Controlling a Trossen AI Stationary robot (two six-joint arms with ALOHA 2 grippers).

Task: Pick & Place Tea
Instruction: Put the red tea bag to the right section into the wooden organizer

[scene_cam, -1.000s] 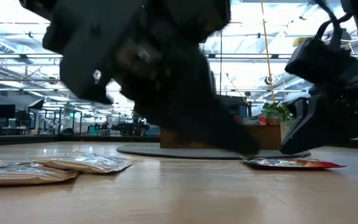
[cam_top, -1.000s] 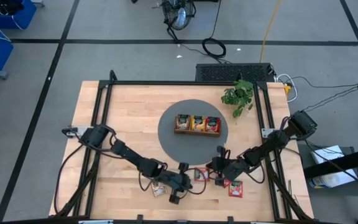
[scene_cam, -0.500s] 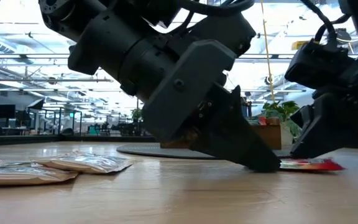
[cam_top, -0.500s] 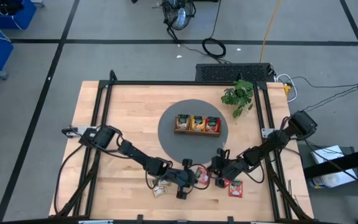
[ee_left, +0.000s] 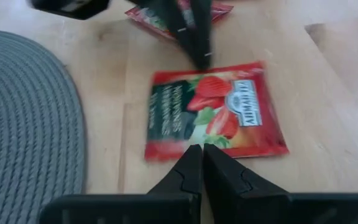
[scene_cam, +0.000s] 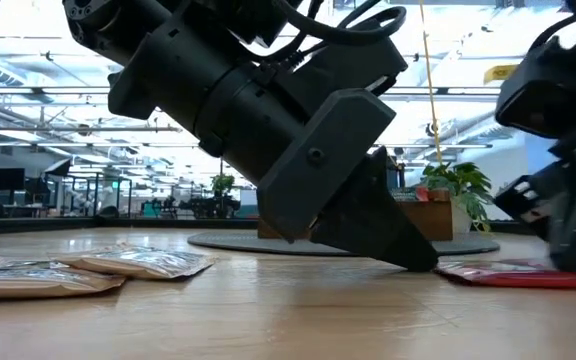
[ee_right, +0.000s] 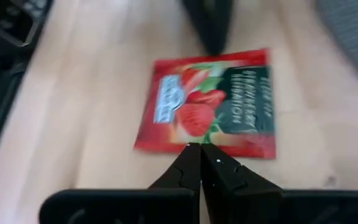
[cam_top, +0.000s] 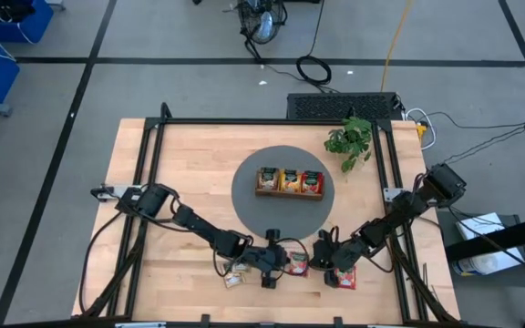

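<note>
- Red flat strawberry tea sachet [ee_left: 213, 111] lies flat on the light wooden table [cam_top: 180, 164], near the front edge, between the two grippers, just off the round grey mat [cam_top: 244, 196].
- Left gripper [ee_left: 197, 163] has fingers pressed together, tips at one edge of that sachet, holding nothing.
- Right gripper [ee_right: 199, 163] is also pressed together, tips at the opposite edge of the same sachet, holding nothing.
- Versus a second ago: left gripper has moved from the silver sachets toward the red one; the last half second it barely shifts.
- Right gripper has pulled back toward the table's front right since half a second ago; in the low view it now sits further to the side.
- Red sachet stays on the table.
- Count, loose on table: three red sachets, the other two beside the right arm; two silvery flat sachets [scene_cam: 133, 262] lying by the left arm.
- One brown wooden three-compartment tray [cam_top: 289, 193] on the mat, each compartment holding sachets: green-and-tan, orange, red; exact number per slot unclear.
- One green leafy plant [cam_top: 350, 141] at the back right.
</note>
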